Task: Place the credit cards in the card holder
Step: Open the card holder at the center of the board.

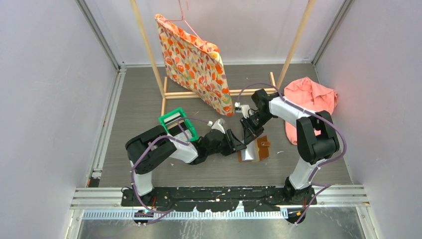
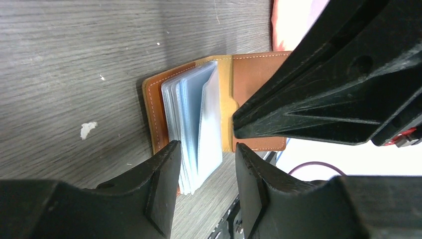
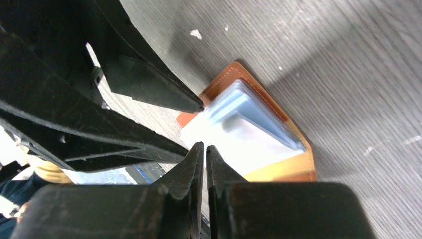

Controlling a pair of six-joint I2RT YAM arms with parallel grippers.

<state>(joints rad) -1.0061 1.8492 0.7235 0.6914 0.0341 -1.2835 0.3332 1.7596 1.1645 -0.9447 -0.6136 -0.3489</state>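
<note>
Overhead, the holder [image 1: 263, 151] lies open on the grey desk [image 1: 149, 99], pale sleeves up and its snap strap out to the right. The left claw [image 1: 241, 144] reaches in from the left and the right claw [image 1: 247, 133] comes down from behind; the two meet over the holder's left half. A green bin [image 1: 175, 119] stands by the left arm, a flowered bag [image 1: 194, 64] hangs on a wooden rack [image 1: 219, 92] at the back, and a pink cloth [image 1: 311, 94] lies at the right. From the left wrist, the left claw is open: its two fingers [image 2: 164, 184] stand apart on either side of the near edge of the clear sleeves [image 2: 199, 119], with a gap showing on the right side. The right claw's black tip sits at the edge of the tan pocket, beside the sleeves. White stitching runs along the brown leather; no writing can be read. From the right wrist, the right claw is closed to a thin slit just above the sleeves, with nothing seen between its fingers. The left claw's two tips frame the holder's corner. Whether the sleeves hold cards I cannot tell.
</note>
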